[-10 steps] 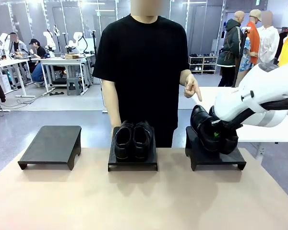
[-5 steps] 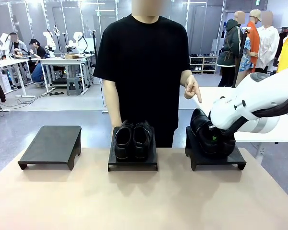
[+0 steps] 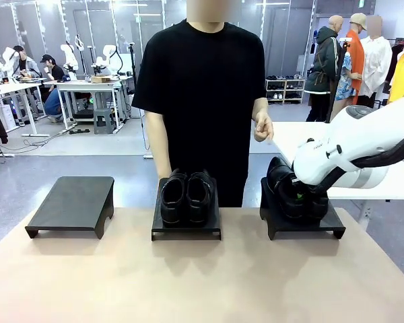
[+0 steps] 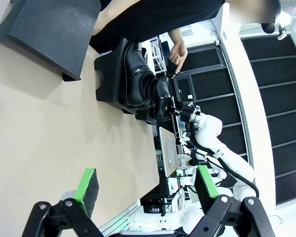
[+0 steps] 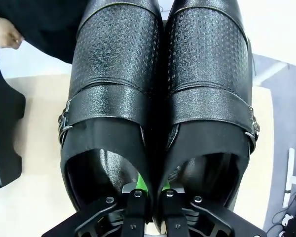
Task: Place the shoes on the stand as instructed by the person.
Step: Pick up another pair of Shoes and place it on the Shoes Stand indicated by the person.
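One pair of shiny black shoes [image 3: 286, 190] rests on the right stand [image 3: 303, 227], toes toward the person. My right gripper [image 5: 150, 191] is shut on the two inner walls of this pair [image 5: 158, 89], at the heel openings. A second pair [image 3: 186, 195] sits side by side on the middle stand [image 3: 186, 233]. The left stand [image 3: 74, 202] is bare. The person's hand [image 3: 262, 128] hangs loosely curled above the right stand. My left gripper [image 4: 145, 187] is open above the table, holding nothing, with the middle pair [image 4: 138, 74] far off.
The tan table [image 3: 202, 282] stretches wide in front of the three stands. My right arm [image 3: 357, 145] reaches in over the table's right edge. A black stand's edge [image 5: 2, 133] shows left of the held shoes. A white table [image 3: 293, 138] stands behind the right stand.
My right arm has lowered the held pair from a tilt down onto the right stand. The person's pointing finger has curled back into a loose hand.
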Robot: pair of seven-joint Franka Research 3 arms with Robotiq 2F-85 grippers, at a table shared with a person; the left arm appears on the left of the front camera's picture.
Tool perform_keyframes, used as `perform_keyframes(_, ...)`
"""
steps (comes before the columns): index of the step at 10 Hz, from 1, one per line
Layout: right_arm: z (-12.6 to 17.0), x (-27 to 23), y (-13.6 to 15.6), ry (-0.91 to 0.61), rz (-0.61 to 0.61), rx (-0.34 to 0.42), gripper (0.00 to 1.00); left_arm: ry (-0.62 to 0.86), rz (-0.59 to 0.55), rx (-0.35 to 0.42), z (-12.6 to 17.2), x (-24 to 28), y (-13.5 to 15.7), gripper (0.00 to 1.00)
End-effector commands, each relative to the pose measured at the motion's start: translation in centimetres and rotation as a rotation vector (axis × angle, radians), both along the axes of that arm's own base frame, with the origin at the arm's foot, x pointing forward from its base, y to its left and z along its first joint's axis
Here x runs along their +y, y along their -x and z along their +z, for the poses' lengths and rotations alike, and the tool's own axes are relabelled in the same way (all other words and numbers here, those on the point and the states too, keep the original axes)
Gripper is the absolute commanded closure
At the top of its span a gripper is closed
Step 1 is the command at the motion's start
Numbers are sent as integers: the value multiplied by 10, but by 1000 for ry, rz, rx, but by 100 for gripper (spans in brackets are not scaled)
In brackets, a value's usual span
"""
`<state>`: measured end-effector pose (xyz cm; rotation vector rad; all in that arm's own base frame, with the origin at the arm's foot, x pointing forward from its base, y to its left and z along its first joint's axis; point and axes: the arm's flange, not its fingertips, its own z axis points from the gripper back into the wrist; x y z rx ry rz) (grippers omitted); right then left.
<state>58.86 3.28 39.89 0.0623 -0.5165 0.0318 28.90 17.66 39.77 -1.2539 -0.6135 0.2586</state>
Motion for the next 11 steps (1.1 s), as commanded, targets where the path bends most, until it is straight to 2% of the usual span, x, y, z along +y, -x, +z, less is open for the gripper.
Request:
perform_keyframes(1,-2,6,-7,13,-47,-6,92,24,4,0,6,-1,-1,0)
perform_keyframes(4,9,4,-4,-15,-50,-5,21,24,4,0,6,-1,-1,0)
perform_keyframes(5,12,3,-3,-13,-52,-7,0,24,4,0,6,-1,-1,0)
perform_keyframes(7,25,-1,2,-35,-56,-14,0,24,4,0,6,-1,-1,0)
perform_keyframes(8,26,-1,4,-28,-51,-2,12,24,4,0,6,-1,-1,0)
perform_keyframes(9,26,0,4,-25,-50,0,2,24,4,0,6,-1,-1,0)
perform_keyframes(11,24,0,4,-28,-53,1,0,24,4,0,6,-1,-1,0)
